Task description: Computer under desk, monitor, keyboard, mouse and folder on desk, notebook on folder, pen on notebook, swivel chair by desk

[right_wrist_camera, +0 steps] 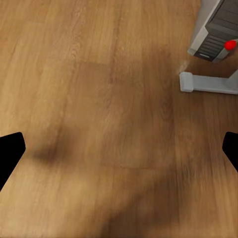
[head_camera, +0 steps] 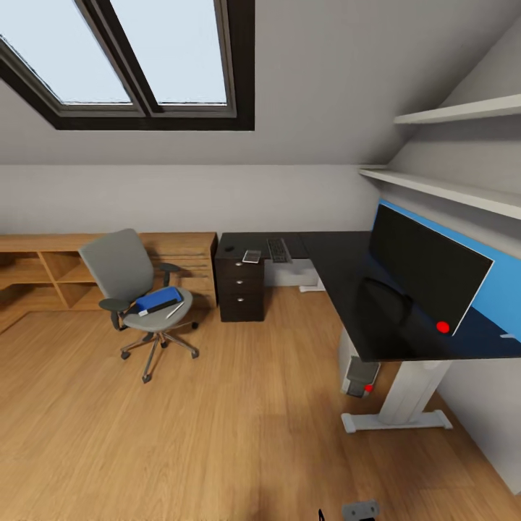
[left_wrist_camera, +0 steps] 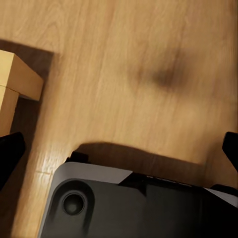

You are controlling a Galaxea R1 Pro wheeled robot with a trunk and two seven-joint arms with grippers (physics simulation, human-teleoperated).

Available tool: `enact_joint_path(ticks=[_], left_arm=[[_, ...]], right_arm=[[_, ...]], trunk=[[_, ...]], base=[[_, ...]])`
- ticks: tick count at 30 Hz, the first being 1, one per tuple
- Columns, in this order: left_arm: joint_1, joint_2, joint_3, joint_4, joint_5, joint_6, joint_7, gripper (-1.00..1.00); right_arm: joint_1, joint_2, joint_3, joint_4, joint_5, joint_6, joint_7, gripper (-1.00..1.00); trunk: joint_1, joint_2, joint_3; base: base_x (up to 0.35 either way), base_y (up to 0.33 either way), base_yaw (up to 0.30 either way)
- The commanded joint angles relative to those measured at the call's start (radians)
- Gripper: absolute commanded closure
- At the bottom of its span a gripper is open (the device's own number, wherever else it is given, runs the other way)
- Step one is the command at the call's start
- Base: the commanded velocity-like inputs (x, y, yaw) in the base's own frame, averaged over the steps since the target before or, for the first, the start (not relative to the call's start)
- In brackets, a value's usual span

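Both tools spread apart, tips dark at wrist-view edges over wooden floor [right_wrist_camera: 99,99]. Seen from head camera: folder [head_camera: 158,299] on swivel chair [head_camera: 137,297]; keyboard [head_camera: 278,250], monitor [head_camera: 427,271] on surface [head_camera: 340,289]. Small item beside keyboard hard to identify.

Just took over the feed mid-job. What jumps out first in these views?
The wide black monitor with its red light stands on the right arm of the glossy black desk, against the blue wall panel. Across the wooden floor at left, the grey swivel chair carries the bright blue folder on its seat, standing apart from the desk. Overhead, a big dark-framed skylight fills the sloped ceiling.
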Motion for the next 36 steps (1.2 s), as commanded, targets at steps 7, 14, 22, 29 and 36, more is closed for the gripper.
enact_joint_path(ticks=[7, 14, 22, 29, 36], left_arm=[[-0.001, 0.002, -0.007, -0.019, 0.011, 0.013, 0.0, -1.0], [-0.001, 0.003, -0.005, -0.014, 0.013, 0.013, -0.002, -1.0], [-0.001, 0.001, -0.005, 0.001, 0.012, -0.023, -0.005, -1.0], [-0.001, 0.001, -0.008, 0.07, 0.01, -0.154, -0.01, -1.0], [-0.001, 0.001, -0.01, 0.125, 0.007, -0.227, -0.011, -1.0]], right_arm=[[-0.001, -0.001, 0.008, 0.001, -0.004, -0.003, -0.006, -1.0], [-0.001, -0.002, 0.008, 0.001, -0.004, -0.005, -0.006, -1.0], [-0.001, -0.002, 0.007, 0.001, -0.004, -0.015, -0.006, -1.0], [-0.001, -0.002, 0.007, 0.001, -0.004, -0.018, -0.006, -1.0], [-0.001, -0.001, 0.008, 0.001, -0.004, -0.018, -0.006, -1.0]], trunk=[[0.001, -0.002, -0.001], [0.001, -0.002, 0.007], [0.001, -0.002, 0.017], [0.001, -0.002, 0.019], [0.001, -0.002, 0.019]], base=[[0.0, 0.0, 0.007], [0.0, 0.0, 0.001], [0.0, 0.0, 0.0], [0.0, 0.0, 0.0], [0.125, 0.0, 0.0]])
